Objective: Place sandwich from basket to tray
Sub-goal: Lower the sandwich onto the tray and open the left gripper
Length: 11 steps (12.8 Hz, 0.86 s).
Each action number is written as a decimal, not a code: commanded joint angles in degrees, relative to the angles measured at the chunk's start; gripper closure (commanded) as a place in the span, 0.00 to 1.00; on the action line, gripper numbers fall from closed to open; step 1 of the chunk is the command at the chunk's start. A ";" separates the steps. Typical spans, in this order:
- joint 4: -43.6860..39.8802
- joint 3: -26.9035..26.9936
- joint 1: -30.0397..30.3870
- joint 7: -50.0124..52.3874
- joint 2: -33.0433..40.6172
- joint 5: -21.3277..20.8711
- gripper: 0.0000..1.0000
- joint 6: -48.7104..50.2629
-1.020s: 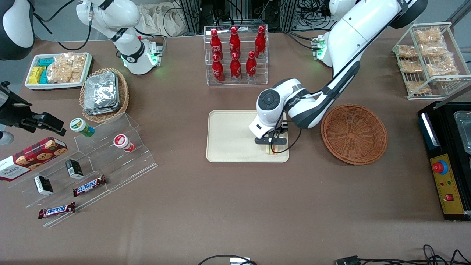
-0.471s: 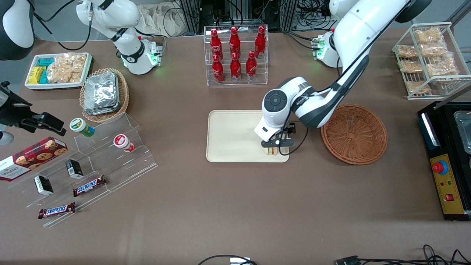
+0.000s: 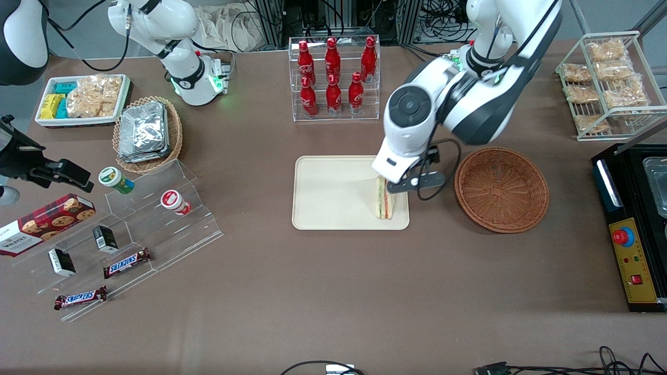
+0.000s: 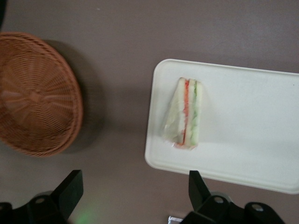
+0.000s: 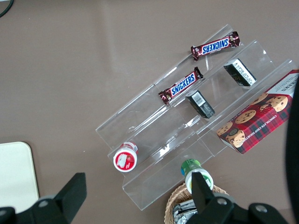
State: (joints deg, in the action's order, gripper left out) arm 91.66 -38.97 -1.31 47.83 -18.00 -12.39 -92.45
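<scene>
The sandwich (image 3: 384, 200) (image 4: 184, 114), a white wedge with green and red layers, lies on the cream tray (image 3: 328, 192) (image 4: 252, 121), close to the tray's edge nearest the basket. The reddish-brown wicker basket (image 3: 501, 188) (image 4: 32, 93) stands empty beside the tray, toward the working arm's end of the table. My gripper (image 3: 414, 182) (image 4: 134, 186) hangs open above the tray's edge, between sandwich and basket, lifted off the sandwich. Nothing is between its fingers.
A clear rack of red cola bottles (image 3: 333, 73) stands farther from the front camera than the tray. An oval basket of foil packets (image 3: 147, 133) and a stepped acrylic stand with snacks (image 3: 130, 224) lie toward the parked arm's end. A black control box (image 3: 633, 224) sits past the basket.
My gripper has let go of the sandwich and risen from the tray, drifting toward the basket. The sandwich stays on the tray.
</scene>
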 commanded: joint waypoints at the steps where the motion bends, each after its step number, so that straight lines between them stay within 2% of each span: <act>1: -6.30 3.34 3.07 -7.55 4.01 3.51 0.00 10.94; 3: -5.97 11.94 2.72 -18.05 10.06 7.26 0.00 13.16; 4: -5.53 18.51 2.11 -25.17 11.39 8.85 0.00 14.74; 6: -5.26 27.94 0.88 -33.11 13.42 9.14 0.00 14.93; 9: -1.50 34.64 -0.26 -34.91 18.51 9.66 0.00 13.53; 11: 6.56 37.72 -1.50 -34.91 24.73 12.46 0.00 6.19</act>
State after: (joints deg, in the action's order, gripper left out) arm 88.76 -3.90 -0.60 12.76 -0.85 -2.12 -80.17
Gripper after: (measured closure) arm 0.000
